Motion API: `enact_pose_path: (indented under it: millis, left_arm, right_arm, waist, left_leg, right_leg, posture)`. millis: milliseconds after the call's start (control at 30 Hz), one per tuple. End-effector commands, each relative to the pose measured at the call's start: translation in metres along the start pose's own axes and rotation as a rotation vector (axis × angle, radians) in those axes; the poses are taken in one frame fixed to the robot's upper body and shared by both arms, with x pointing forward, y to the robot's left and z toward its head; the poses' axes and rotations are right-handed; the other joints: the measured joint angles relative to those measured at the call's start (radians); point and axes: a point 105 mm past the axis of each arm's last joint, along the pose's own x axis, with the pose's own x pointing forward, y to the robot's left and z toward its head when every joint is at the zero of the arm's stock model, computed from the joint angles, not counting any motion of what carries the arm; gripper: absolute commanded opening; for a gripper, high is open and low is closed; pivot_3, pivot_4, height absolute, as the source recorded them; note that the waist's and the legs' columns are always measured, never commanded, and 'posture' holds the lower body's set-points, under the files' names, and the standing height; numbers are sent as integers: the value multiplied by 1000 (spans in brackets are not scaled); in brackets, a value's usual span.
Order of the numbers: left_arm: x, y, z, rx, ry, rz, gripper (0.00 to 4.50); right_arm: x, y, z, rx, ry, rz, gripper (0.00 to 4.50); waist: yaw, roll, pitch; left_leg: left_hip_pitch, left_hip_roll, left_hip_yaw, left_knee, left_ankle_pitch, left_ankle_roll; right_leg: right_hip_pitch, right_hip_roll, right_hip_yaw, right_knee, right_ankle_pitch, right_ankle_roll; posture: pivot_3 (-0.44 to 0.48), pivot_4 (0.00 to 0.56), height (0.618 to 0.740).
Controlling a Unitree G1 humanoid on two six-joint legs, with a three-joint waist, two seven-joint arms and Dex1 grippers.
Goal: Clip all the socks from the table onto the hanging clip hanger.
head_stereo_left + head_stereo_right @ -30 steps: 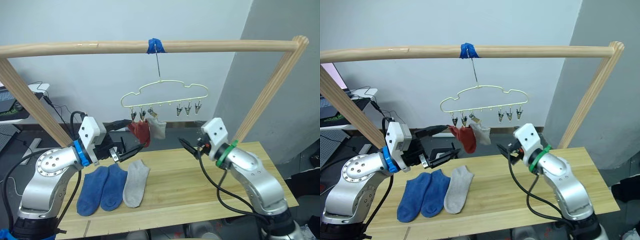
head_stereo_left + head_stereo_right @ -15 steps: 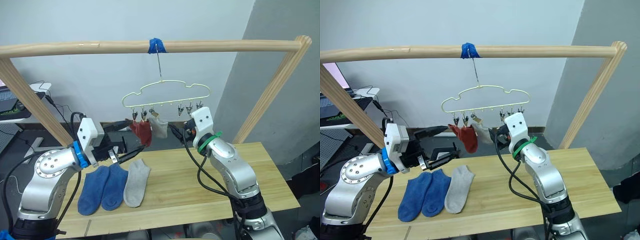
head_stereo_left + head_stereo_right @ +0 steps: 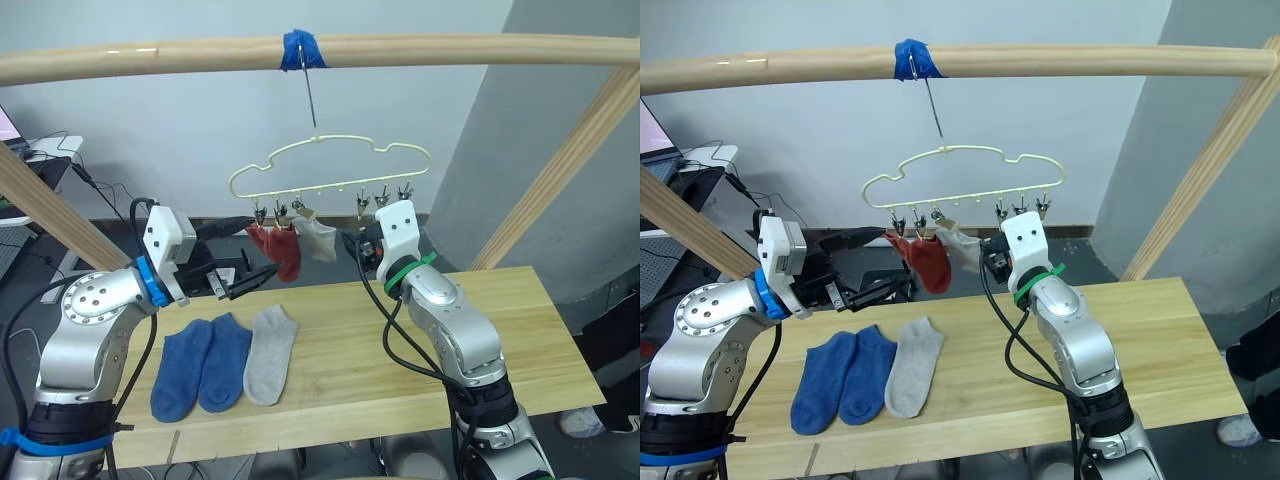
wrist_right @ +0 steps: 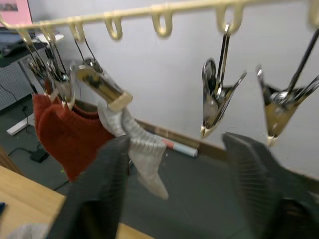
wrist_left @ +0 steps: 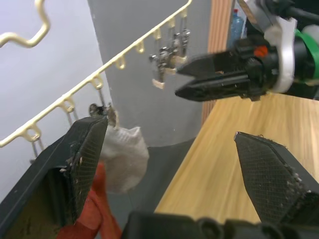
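Three socks hung already from the clip hanger (image 3: 330,172): two rust red, one light grey (image 3: 320,240). On the table (image 3: 520,330), left side: two blue socks (image 3: 200,365) and a grey sock (image 3: 262,342), long axes running front to back. Below and nearer the left pincer (image 3: 243,270), spread wide and empty. Right pincer (image 4: 172,189) up at the free clips (image 4: 218,102), parted, holding nothing.

A round wooden pole frame (image 3: 420,48) spanned the scene, with 1 horizontal bar overhead and slanted legs at each side. Blue tape (image 3: 298,48) was wrapped around the bar near its middle. Behind stood a pale wall (image 3: 180,130) and a grey panel (image 3: 540,150). Black cables (image 3: 95,190) trailed beside a desk (image 3: 45,150) at far left.
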Motion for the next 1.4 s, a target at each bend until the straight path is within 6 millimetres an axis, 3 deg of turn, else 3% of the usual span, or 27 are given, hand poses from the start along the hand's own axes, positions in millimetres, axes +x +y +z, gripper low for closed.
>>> enact_pose_path:
  millis: [33,133,400,667,1033,1333,1400]
  left_arm:
    - [3,0,8,29,-22,-21,4500]
    - [5,-1,10,33,-29,-26,4500]
    - [9,-5,12,34,-45,-34,4500]
    - [12,-8,11,35,-52,-36,4500]
    - [17,-10,8,39,-48,-36,4500]
    - [15,-18,9,-3,-61,-95,4500]
    - [14,-19,9,-5,-56,-106,4500]
  right_arm:
    - [2,1,17,0,-53,-28,2834]
    - [4,-1,22,-15,-67,-47,2834]
    - [4,2,43,-67,-127,-32,2834]
    - [1,9,52,-87,-156,-14,2834]
    - [-3,4,36,-31,-66,-65,2834]
    - [-19,2,13,-60,32,-38,2834]
    - [-20,1,12,-60,37,-36,2449]
  waist:
    - [0,0,8]
    - [0,0,21]
    - [0,-1,46]
    - [0,-1,51]
    - [-1,-1,51]
    - [-2,-1,53]
    - [-4,-2,55]
  left_leg:
    - [-1,0,-1,0,0,0]
    - [-16,0,-3,1,0,0]
    - [-17,0,-3,0,0,0]
    - [-17,0,-3,0,0,0]
    - [-17,0,-3,0,0,0]
    - [-17,0,-3,-1,0,0]
    - [-17,0,-3,-1,0,0]
  right_leg:
    - [-2,0,0,0,0,0]
    - [-16,-1,0,1,0,0]
    - [-17,-2,-1,1,0,0]
    - [-17,-2,-1,1,0,0]
    - [-17,-2,-1,0,0,0]
    - [-18,-2,-1,0,0,0]
    - [-18,-2,-1,0,0,0]
  posture:
    - [-180,264,740]
    - [-183,280,740]
    - [-182,289,740]
    - [-190,284,740]
    - [-201,278,740]
    - [-209,283,740]
    - [-211,287,740]
